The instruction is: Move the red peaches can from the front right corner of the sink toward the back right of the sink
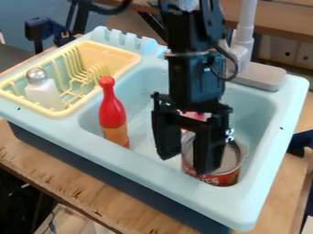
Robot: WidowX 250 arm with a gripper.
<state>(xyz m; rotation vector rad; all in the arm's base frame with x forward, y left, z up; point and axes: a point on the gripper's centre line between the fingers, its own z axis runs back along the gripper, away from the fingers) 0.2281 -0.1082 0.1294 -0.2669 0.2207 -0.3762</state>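
Note:
Over the right part of the light blue sink (264, 192), my black gripper (187, 160) hangs down with its two fingers spread apart. Between and behind them is a can (223, 177) with a red label and a metallic rim, partly hidden by the right finger; whether they touch I cannot tell. A pink object shows behind the gripper, mostly covered. To the left, a red and orange bottle (112, 112) stands in the basin, leaning slightly against its front left side.
A yellow dish rack (67, 112) at the left of the sink unit holds a white bottle (43, 91) with a silver top. At the back right rises a grey faucet (245, 45). The unit rests on a wooden table (79, 185).

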